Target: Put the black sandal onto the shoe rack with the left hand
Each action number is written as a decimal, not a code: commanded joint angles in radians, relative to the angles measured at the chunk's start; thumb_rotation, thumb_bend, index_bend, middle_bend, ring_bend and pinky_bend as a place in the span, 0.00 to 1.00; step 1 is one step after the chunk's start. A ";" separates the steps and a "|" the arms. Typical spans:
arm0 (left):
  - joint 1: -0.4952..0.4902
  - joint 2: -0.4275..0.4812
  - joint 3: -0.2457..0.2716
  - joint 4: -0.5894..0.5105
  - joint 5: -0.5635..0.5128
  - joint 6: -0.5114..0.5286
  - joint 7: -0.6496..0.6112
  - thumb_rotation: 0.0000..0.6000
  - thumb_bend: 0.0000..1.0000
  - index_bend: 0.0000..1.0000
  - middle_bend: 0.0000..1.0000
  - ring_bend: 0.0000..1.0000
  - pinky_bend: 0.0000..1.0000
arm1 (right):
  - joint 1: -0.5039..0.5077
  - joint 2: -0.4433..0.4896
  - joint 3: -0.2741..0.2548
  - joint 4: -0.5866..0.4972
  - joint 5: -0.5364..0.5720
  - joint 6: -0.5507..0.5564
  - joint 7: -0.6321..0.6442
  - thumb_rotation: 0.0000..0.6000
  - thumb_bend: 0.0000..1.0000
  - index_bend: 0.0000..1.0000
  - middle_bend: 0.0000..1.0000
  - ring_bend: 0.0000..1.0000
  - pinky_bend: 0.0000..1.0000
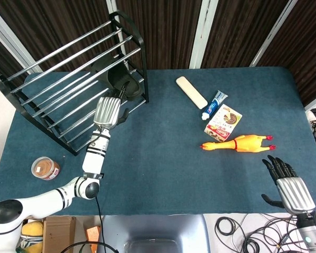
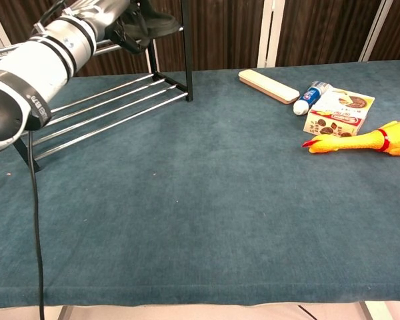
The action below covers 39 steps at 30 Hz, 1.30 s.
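Blue-covered table (image 1: 163, 158) before dark slatted wall (image 1: 168, 31).

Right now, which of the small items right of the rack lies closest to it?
The beige bar, lying diagonally; the toothpaste tube, snack box and rubber chicken sit farther right.
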 commanded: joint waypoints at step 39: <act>0.780 0.536 0.593 -0.438 0.577 0.575 -0.450 1.00 0.36 0.00 0.05 0.01 0.12 | -0.001 -0.040 0.031 -0.008 0.070 -0.004 -0.089 1.00 0.13 0.00 0.00 0.00 0.14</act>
